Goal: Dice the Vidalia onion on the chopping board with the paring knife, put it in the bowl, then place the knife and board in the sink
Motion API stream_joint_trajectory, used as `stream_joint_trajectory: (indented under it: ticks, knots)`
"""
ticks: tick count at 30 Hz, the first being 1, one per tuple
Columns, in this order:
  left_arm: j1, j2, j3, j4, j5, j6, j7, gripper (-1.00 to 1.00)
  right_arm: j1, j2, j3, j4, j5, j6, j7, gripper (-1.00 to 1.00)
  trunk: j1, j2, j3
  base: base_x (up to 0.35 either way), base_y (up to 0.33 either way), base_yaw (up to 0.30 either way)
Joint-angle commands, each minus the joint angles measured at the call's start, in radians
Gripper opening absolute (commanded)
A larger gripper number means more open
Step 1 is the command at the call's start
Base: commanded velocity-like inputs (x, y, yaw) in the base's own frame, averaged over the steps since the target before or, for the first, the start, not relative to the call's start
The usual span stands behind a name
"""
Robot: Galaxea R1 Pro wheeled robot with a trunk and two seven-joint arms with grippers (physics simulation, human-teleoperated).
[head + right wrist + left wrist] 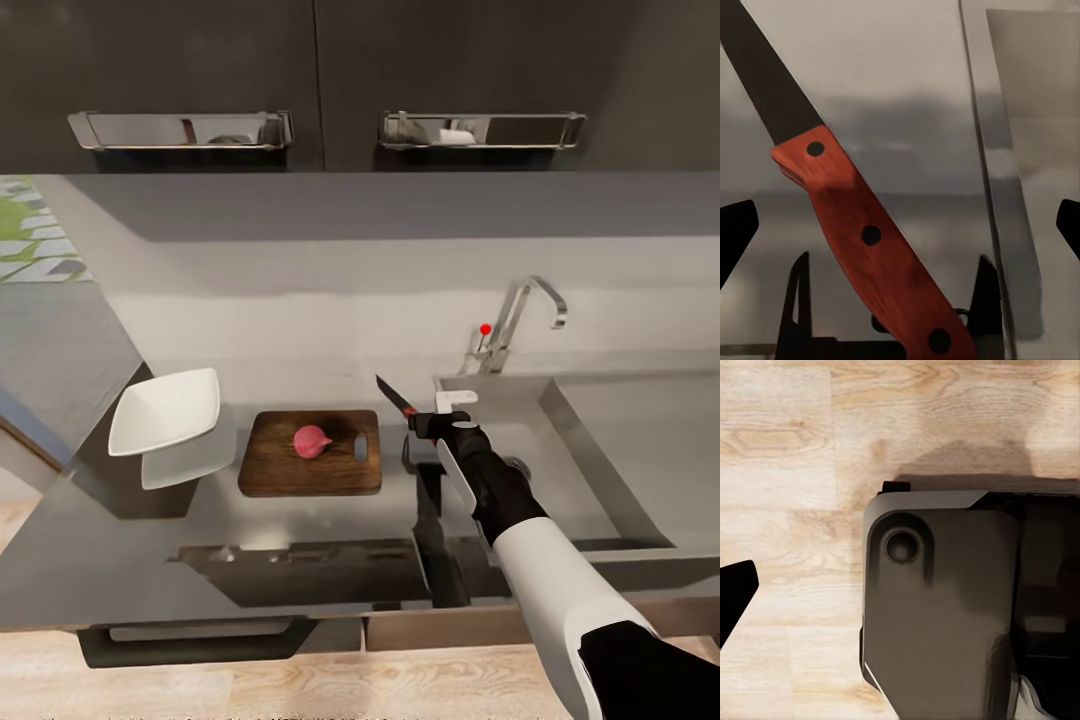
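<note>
The Vidalia onion point(312, 441), whole and pinkish-red, lies in the middle of the dark-brown chopping board point(285, 470) on the grey countertop point(120, 560). The white bowl point(165, 410) stands just left of the board. My right gripper point(427, 418) is open over the red handle of the paring knife point(396, 394), lying on the countertop between the board and the sink point(590, 470). The dark blade points toward the back left. In the right wrist view the paring knife point(862, 232) runs slantwise beneath the right gripper point(891, 300). My left gripper point(900, 592) hangs low over the floor, one dark fingertip point(735, 600) showing.
The chrome tap point(520, 310) with its red knob point(486, 328) rises behind the basin. Dark wall cabinets with long metal handles point(180, 129) hang above. The left wrist view shows the wooden floor point(787, 450) and the robot's dark base point(945, 615).
</note>
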Motion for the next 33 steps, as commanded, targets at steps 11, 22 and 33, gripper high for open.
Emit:
stream_joint_trajectory:
  ticks: [11,22,33]
  knots:
    - [-0.001,0.001,-0.010,0.004,0.010,-0.003,0.008,1.00,-0.001,-0.001,0.003,0.000,-0.011,0.003,-0.009,1.00,0.000,-0.002,-0.014,0.000,0.000,0.000]
    - [-0.001,0.001,-0.010,0.005,0.010,-0.003,0.008,1.00,-0.001,0.001,0.004,0.003,-0.011,0.003,-0.009,1.00,0.000,-0.002,-0.028,0.000,0.000,0.000]
    - [0.000,0.001,-0.010,0.005,0.010,-0.003,0.008,1.00,-0.001,0.001,0.004,0.003,-0.011,0.003,-0.009,1.00,0.000,-0.002,-0.041,0.000,0.000,0.000]
